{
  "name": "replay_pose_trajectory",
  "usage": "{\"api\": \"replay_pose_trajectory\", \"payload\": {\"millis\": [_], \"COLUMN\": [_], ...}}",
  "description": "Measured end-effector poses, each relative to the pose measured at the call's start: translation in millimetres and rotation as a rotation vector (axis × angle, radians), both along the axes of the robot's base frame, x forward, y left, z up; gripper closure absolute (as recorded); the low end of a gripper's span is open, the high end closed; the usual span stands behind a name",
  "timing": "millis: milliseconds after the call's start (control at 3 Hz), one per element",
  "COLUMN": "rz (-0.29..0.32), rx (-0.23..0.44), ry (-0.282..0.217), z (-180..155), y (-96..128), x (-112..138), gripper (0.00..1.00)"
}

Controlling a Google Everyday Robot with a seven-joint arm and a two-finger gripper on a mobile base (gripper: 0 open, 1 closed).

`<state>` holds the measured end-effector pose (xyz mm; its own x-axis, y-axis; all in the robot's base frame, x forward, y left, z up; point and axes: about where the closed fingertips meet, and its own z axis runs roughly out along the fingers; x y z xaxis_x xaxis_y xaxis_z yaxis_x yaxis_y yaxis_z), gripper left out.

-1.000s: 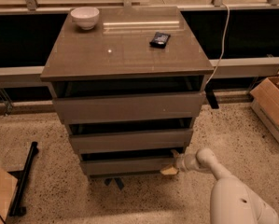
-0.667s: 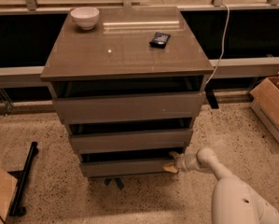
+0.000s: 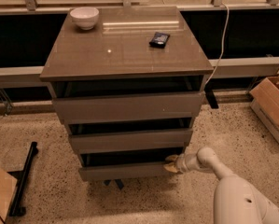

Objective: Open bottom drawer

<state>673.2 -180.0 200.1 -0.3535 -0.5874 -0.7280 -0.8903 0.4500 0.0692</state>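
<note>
The bottom drawer (image 3: 125, 171) is the lowest of three grey-brown handleless fronts in a small cabinet. A dark gap shows above its front, so it stands slightly pulled out. My gripper (image 3: 171, 164) reaches in from the lower right on a white arm (image 3: 223, 181). Its yellowish fingertips (image 3: 170, 168) sit at the right end of the bottom drawer, at the top edge of its front. The middle drawer (image 3: 129, 140) and top drawer (image 3: 129, 106) also show dark gaps above them.
On the cabinet top (image 3: 125, 50) stand a white bowl (image 3: 84, 17) at the back left and a dark phone-like object (image 3: 159, 39). A cardboard box (image 3: 274, 106) is at the right, a black stand (image 3: 22, 181) on the floor at the left. A white cable (image 3: 223, 36) hangs behind.
The gripper has stayed at the right end of the bottom drawer. The drawer front has moved further out.
</note>
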Motion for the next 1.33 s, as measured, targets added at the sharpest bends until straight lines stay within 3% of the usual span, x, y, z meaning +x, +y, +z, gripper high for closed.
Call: {"api": "replay_pose_trajectory", "payload": {"millis": [333, 667, 1333], "rz": [0.000, -0.012, -0.012], "rx": [0.000, -0.018, -0.018], "ry": [0.000, 0.029, 0.029], "z": [2.1, 3.9, 3.9], "y": [0.0, -6.1, -6.2], "x": [0.0, -14.6, -14.1], "gripper": [1.00, 0.83, 0.37]}}
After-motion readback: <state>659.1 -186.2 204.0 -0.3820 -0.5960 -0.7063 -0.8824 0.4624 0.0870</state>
